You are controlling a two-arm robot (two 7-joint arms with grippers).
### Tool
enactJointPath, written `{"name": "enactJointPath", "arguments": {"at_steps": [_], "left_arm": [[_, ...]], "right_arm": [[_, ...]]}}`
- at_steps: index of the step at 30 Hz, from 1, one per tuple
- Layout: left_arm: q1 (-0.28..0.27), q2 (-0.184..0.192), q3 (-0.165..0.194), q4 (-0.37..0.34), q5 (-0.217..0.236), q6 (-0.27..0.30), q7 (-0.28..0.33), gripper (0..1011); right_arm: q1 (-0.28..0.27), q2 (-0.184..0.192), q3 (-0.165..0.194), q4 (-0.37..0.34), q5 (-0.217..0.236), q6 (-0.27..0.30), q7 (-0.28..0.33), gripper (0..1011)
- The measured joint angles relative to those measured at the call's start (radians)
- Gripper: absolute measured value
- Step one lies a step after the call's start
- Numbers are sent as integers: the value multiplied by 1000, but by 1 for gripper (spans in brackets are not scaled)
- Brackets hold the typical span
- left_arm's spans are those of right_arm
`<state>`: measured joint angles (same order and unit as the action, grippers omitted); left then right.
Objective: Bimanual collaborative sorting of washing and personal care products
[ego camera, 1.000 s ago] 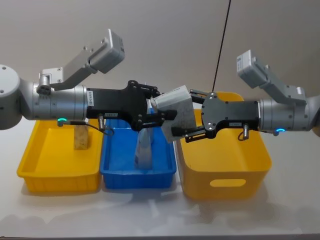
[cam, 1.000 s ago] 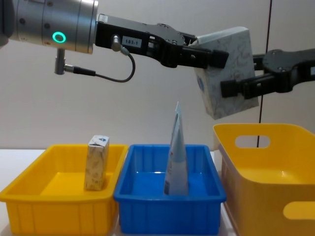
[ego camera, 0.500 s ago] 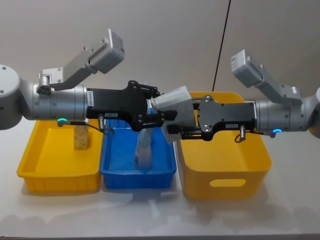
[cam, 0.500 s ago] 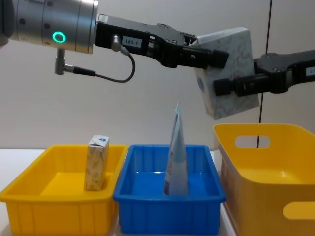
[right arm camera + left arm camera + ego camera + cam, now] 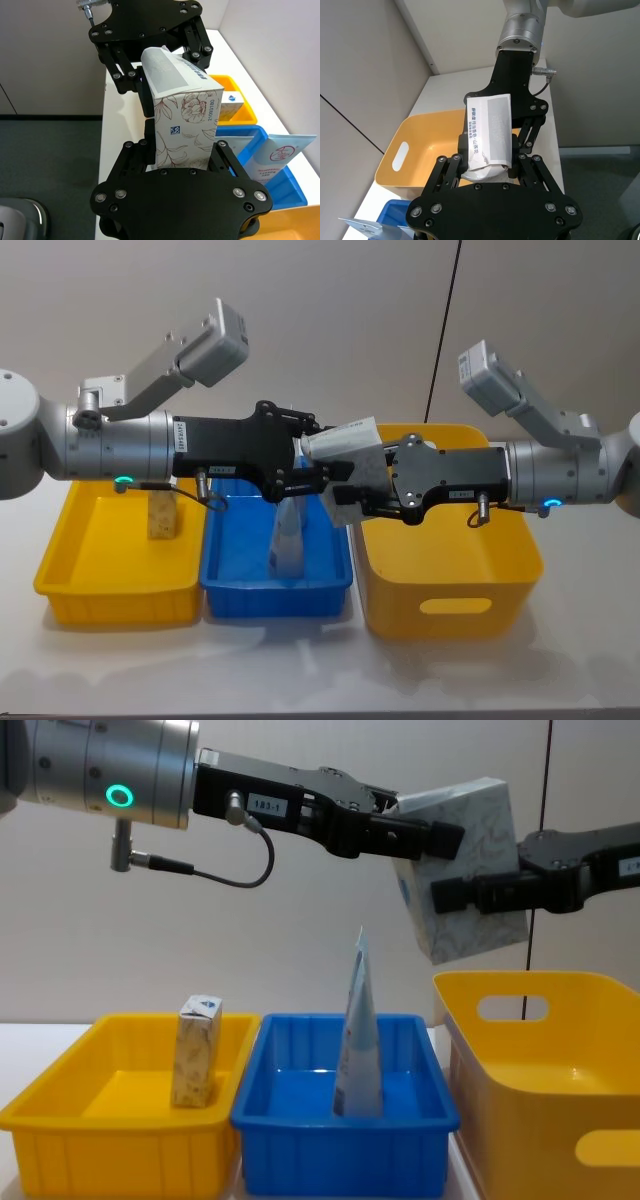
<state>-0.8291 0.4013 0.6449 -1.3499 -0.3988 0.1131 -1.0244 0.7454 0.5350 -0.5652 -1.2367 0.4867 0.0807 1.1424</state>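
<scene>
Soft, even indoor light falls from above, bright without harshness. Faint, diffuse shadows lie on the white table [image 5: 300,665] along its near part. A pale sheen marks the floor of the blue bin [image 5: 300,1082], and the far wall [image 5: 330,320] is evenly lit

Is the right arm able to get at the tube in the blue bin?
Probably not: the right gripper is busy clamping the box that the left gripper also holds; the tube stands unobstructed.
</scene>
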Motion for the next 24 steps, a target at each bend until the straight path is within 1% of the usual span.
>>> {"name": "enactJointPath", "arguments": {"at_steps": [14, 16, 18, 20, 21, 23, 24], "left_arm": [[0, 0, 0, 0, 0, 0, 1, 407], [0, -1, 0, 0, 0, 0, 1, 434], [0, -2, 0, 0, 0, 0, 1, 485], [0, -2, 0, 0, 0, 0, 1, 538], [0, -2, 0, 0, 0, 0, 1, 598], [0, -2, 0, 0, 0, 0, 1, 630], [0, -1, 0, 0, 0, 0, 1, 672]], "right_arm": [[1, 0, -1, 0, 2, 5, 0, 361], [1, -1, -2, 0, 2, 5, 0, 361], [1, -2, -2, 0, 2, 5, 0, 361], [1, -2, -2, 0, 3, 5, 0, 359], [1, -2, -2, 0, 3, 5, 1, 355], [1, -2, -2, 0, 4, 5, 0, 353], [1, -2, -2, 0, 5, 4, 0, 353]]}}
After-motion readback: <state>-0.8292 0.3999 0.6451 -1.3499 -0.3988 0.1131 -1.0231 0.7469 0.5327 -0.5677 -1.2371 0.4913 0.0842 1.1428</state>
